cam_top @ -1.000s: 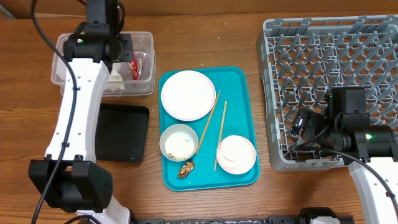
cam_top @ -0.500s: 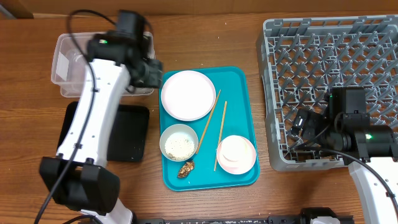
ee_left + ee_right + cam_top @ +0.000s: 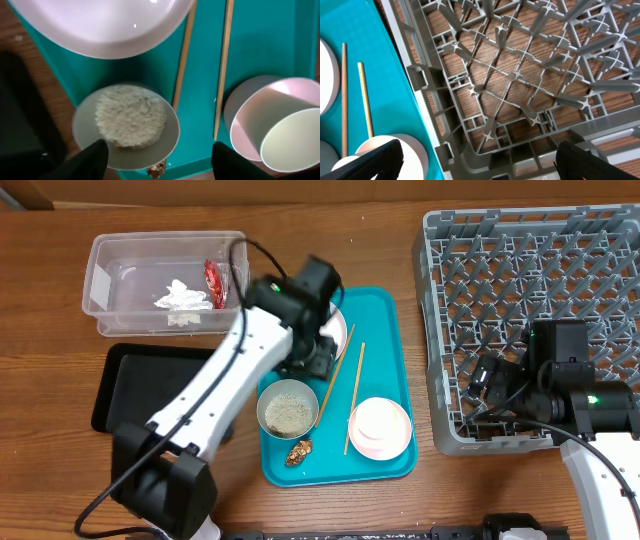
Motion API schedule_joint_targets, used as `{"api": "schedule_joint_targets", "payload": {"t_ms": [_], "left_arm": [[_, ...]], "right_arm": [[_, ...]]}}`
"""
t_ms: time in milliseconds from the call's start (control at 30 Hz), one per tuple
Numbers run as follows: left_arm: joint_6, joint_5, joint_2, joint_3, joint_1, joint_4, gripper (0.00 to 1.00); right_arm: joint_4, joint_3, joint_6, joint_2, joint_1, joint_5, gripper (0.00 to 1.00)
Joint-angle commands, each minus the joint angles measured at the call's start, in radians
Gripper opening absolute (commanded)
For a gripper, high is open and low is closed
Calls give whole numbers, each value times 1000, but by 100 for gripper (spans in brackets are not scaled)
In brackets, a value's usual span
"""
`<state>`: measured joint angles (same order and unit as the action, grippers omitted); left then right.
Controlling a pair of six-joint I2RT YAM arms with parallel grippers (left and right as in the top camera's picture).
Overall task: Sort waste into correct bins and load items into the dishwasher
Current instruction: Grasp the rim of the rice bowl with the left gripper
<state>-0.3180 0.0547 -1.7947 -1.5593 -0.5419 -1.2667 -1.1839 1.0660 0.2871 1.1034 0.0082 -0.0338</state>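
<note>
Moved from far-left clear tub [image 3: 110, 255], red wrapper [image 3: 212, 280] and tissue [image 3: 180, 295] now inside, to above rice bowl [image 3: 127, 125], left gripper [image 3: 157, 162] open, empty. Rice waste likely next.

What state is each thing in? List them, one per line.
Clear tub: holds tissue and red wrapper.
Black tray: nothing visible inside.
Plate: bare, on teal tray.
Rice bowl: upright, rice inside.
Pink bowl: upright, cup tilted inside.
Chopsticks: lying flat, apart.
Brown scrap: on teal tray.
Dish rack: unloaded.
Left gripper: open, over rice bowl.
Right gripper: open, over dish rack.
</note>
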Motion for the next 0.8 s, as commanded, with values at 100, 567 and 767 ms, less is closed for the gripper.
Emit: {"api": "schedule_joint_targets", "payload": {"t_ms": [100, 567, 767], "left_arm": [[-46, 101, -11, 196, -76, 127, 60], [-45, 71, -11, 367, -100, 259, 8], [-45, 56, -11, 367, -100, 258, 8]], "right_arm": [[2, 27, -6, -10, -2, -10, 100], [-2, 27, -6, -10, -2, -10, 100], [-4, 27, -6, -10, -2, -10, 100]]}}
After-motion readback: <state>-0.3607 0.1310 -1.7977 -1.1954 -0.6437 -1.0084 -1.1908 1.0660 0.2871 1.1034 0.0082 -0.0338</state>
